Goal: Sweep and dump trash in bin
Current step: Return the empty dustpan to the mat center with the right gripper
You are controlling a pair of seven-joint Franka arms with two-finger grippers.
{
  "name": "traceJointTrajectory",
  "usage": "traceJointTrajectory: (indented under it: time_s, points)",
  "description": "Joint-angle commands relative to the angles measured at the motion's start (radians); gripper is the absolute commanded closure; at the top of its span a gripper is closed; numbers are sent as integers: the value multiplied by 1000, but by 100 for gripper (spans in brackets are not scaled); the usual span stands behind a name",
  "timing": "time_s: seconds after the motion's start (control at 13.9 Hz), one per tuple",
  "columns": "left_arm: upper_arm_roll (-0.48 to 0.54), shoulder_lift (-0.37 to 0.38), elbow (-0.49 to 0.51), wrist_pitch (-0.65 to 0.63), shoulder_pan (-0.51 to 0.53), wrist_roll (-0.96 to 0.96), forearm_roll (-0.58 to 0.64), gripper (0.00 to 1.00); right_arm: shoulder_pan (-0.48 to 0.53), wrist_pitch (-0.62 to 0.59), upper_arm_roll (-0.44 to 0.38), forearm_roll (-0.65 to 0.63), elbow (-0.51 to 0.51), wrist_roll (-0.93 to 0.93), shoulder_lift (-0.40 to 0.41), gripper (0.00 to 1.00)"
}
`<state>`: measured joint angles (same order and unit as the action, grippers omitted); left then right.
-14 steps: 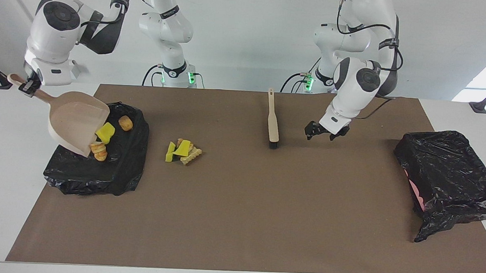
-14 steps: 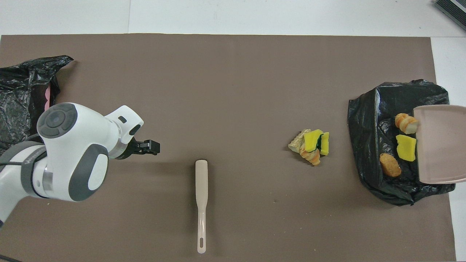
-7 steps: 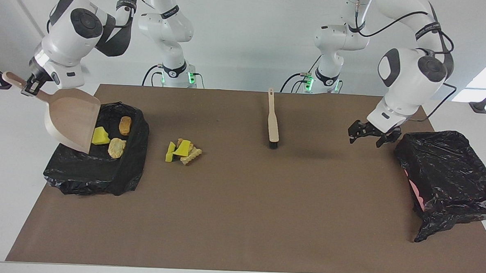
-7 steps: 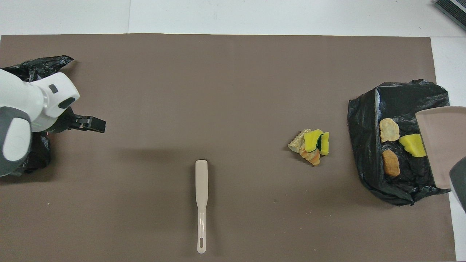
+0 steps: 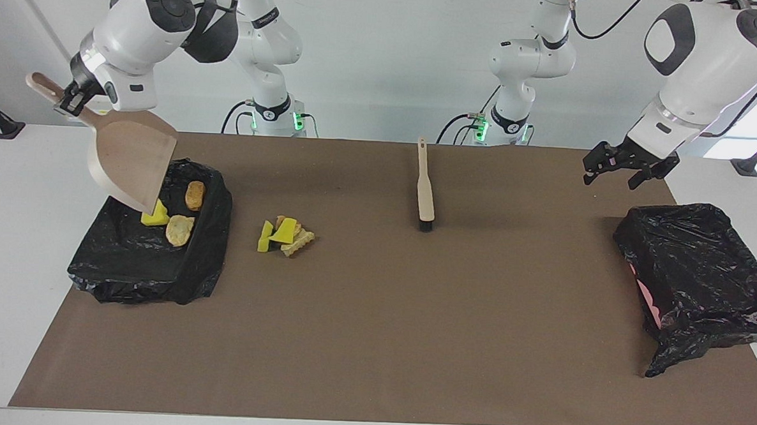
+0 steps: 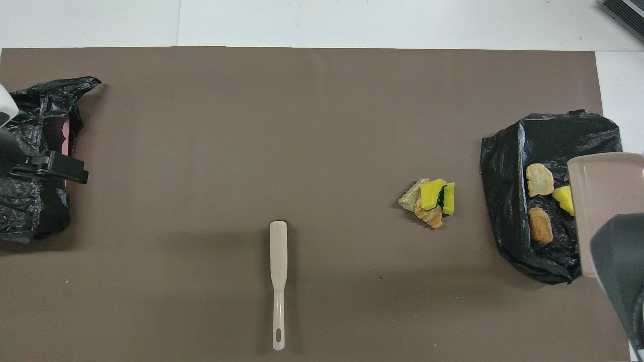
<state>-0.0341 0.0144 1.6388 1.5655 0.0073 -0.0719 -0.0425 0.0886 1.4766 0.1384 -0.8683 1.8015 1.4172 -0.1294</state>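
My right gripper (image 5: 70, 102) is shut on the handle of the beige dustpan (image 5: 131, 163), held tilted mouth-down over the black-bagged bin (image 5: 153, 260) at the right arm's end. Three pieces of trash lie in that bin: a yellow sponge chunk (image 5: 154, 217), a tan lump (image 5: 178, 229) and a brown lump (image 5: 194, 195). They show in the overhead view too, beside the dustpan (image 6: 601, 201). A small pile of trash (image 5: 285, 235) (image 6: 430, 201) lies on the brown mat beside the bin. My left gripper (image 5: 630, 166) (image 6: 55, 168) is open and empty, raised over the edge of a second bin.
The beige brush (image 5: 425, 189) (image 6: 277, 271) lies on the mat mid-table, bristles away from the robots. The second black-bagged bin (image 5: 695, 271) (image 6: 30, 125) stands at the left arm's end. The brown mat (image 5: 373, 340) covers most of the table.
The right gripper lifted and tipped the dustpan steeper; the scraps settled in the bin. The left gripper swung from beside the brush up toward the second bin.
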Motion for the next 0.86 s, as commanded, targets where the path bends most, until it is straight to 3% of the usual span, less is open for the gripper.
traceJointTrajectory:
  time_s: [0.0,0.58,0.79]
  points:
    - [-10,55,12,-47,3,26,23,0,-3,-108,79,115,-14,-186,-9,100]
    - [-10,53,9,-33,3,24,23,0,-10,-118,176,615,-45,-830,-15,100]
    - [-7,53,9,-33,3,24,23,0,-119,-49,182,704,-50,-1151,49,100]
